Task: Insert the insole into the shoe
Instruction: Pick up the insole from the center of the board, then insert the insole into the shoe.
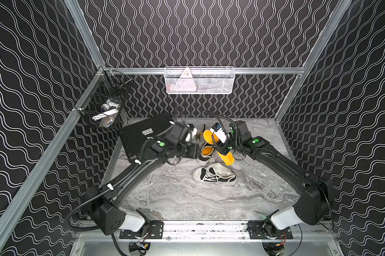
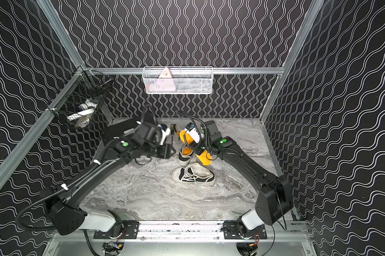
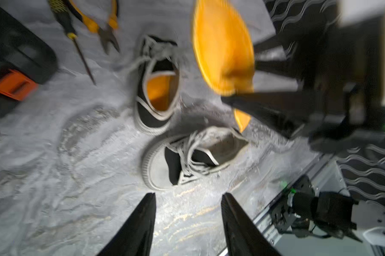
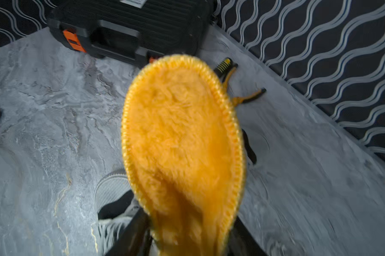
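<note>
Right fingers (image 4: 130, 235) clamped on insole (image 4: 180, 144), held above bench (image 1: 165, 195); left fingers (image 3: 138, 226) parted, empty. Empty shoe (image 1: 216, 175) at 6 o'clock of insole, toe toward 9 o'clock. Step: transport. Next, probably: wide end lowered into shoe opening, left fingers steadying.

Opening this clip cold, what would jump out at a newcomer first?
The bright yellow fleecy insole, held aloft by the right gripper, catches the eye first. Below it sit two sneakers: the far shoe already shows yellow inside, the near shoe none. The left gripper hovers open and empty.
</note>
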